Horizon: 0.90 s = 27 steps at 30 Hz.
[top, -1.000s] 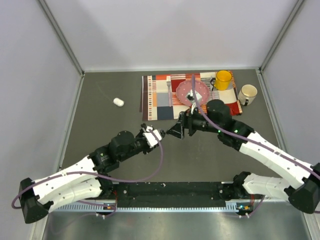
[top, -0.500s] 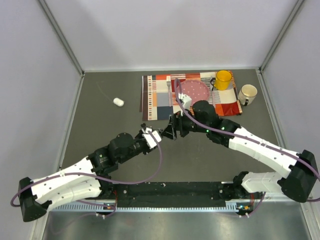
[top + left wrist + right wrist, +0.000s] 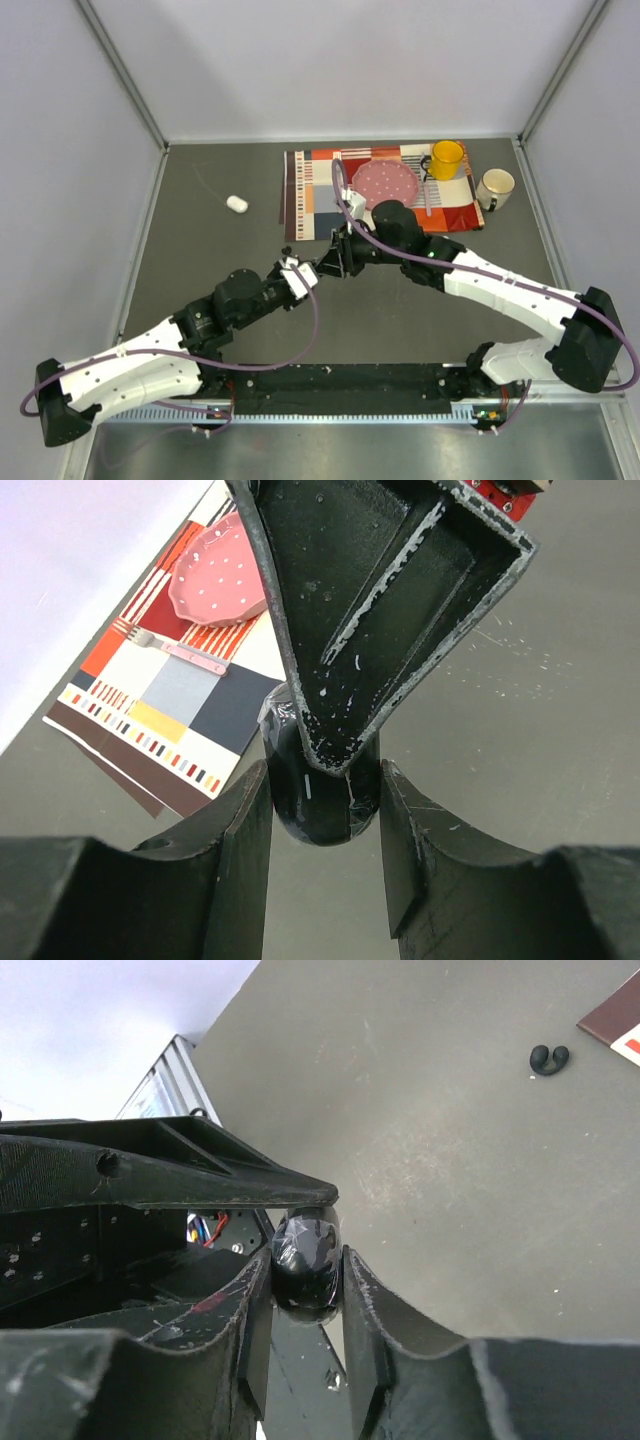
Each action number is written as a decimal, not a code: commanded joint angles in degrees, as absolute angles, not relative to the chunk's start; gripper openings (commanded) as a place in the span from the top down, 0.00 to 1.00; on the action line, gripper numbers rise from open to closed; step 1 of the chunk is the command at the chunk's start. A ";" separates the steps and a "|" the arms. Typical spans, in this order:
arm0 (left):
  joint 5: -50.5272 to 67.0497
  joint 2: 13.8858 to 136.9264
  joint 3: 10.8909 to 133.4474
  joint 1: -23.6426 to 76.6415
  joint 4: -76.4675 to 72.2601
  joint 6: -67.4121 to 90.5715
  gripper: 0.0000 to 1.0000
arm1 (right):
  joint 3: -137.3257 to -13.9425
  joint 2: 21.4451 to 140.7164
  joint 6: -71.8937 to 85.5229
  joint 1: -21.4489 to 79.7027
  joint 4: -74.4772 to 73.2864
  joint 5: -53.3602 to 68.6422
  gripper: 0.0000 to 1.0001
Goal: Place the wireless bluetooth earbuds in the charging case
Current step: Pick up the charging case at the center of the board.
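A glossy black oval charging case (image 3: 318, 815) hangs above the table between the two arms. My left gripper (image 3: 322, 780) is shut on it, both fingers pressed to its sides. My right gripper (image 3: 305, 1258) comes from the opposite side and is also shut on the case (image 3: 305, 1245). In the top view the two grippers meet tip to tip, left (image 3: 306, 273) and right (image 3: 327, 267), and hide the case. One small black earbud (image 3: 549, 1058) lies on the grey table, seen from above (image 3: 287, 251) just beyond the left gripper.
A white oval pod (image 3: 236, 204) lies at the left. At the back right, a patterned placemat (image 3: 315, 205) holds a pink dotted plate (image 3: 387, 182), a fork (image 3: 185, 652) and a yellow mug (image 3: 446, 159). A white mug (image 3: 494, 188) stands beside it.
My right gripper has moved left to meet the left gripper and closed its fingers on the case. The left gripper has kept its hold, shifting only slightly.
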State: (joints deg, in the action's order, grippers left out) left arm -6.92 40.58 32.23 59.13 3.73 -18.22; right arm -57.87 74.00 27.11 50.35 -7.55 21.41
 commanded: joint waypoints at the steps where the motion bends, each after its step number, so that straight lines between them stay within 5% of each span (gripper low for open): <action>1: -4.04 38.50 31.82 59.77 -2.37 -16.88 1.00 | -59.06 74.62 26.98 50.54 -2.55 21.09 0.79; 4: -4.91 37.71 31.29 59.77 -2.81 -16.09 0.96 | -59.06 74.71 27.33 50.54 -2.37 21.45 0.95; 12: -8.26 36.12 30.67 59.77 -3.16 -13.54 0.76 | -58.45 73.57 29.00 50.54 -1.15 19.78 1.00; 16: -9.14 35.51 30.85 59.77 -3.16 -11.61 0.36 | -57.04 72.16 30.23 50.54 1.58 17.50 1.00; 17: -9.49 35.25 30.59 59.77 -3.16 -11.34 0.35 | -56.78 71.72 30.50 50.54 2.02 17.06 1.00; 19: -9.32 34.28 30.32 59.77 -3.25 -11.08 0.01 | -55.90 70.76 30.94 50.54 3.07 15.22 1.00; 27: -14.75 27.52 27.69 59.68 -2.64 -7.91 0.01 | -51.43 65.84 33.65 48.79 7.29 10.02 1.00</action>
State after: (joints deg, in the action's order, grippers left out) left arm -10.00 30.68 29.10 59.46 0.01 -11.05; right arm -53.25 70.41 31.27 50.15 0.84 13.65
